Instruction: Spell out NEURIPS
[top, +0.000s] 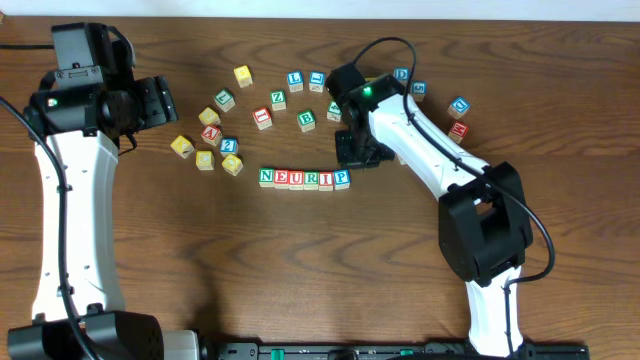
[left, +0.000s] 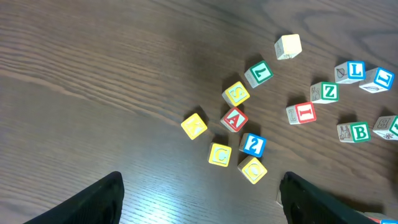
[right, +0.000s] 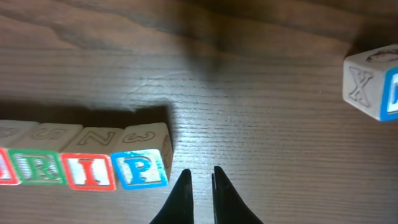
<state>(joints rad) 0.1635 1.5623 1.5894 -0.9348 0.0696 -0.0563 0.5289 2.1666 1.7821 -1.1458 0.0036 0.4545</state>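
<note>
Surface: a dark brown wood-grain desk (top: 300, 270) is carrying everything, and light is glaring off it under the left wrist camera.
Room: only a pale strip (top: 560, 8) is showing past the desk's far edge.
Row: six cubes (top: 304, 178) are sitting side by side and touching, near the middle of the desk, reading N E U R I P.
Axis: the row is running left to right in the overhead view. N (top: 266, 177) is lying toward the left arm's side and P (top: 342, 178) toward the right arm's. The letters are facing up and reading upright to that camera.
Right jaws: they are hanging just beside the P end, pinched almost together and gripping nothing.
Left jaws: they are standing wide apart above the scattered cubes, holding nothing.
Loose cubes: one cluster (top: 215, 135) is lying beyond the row on the left, a short way from it. Others are lying around the right arm (top: 420, 140).
</note>
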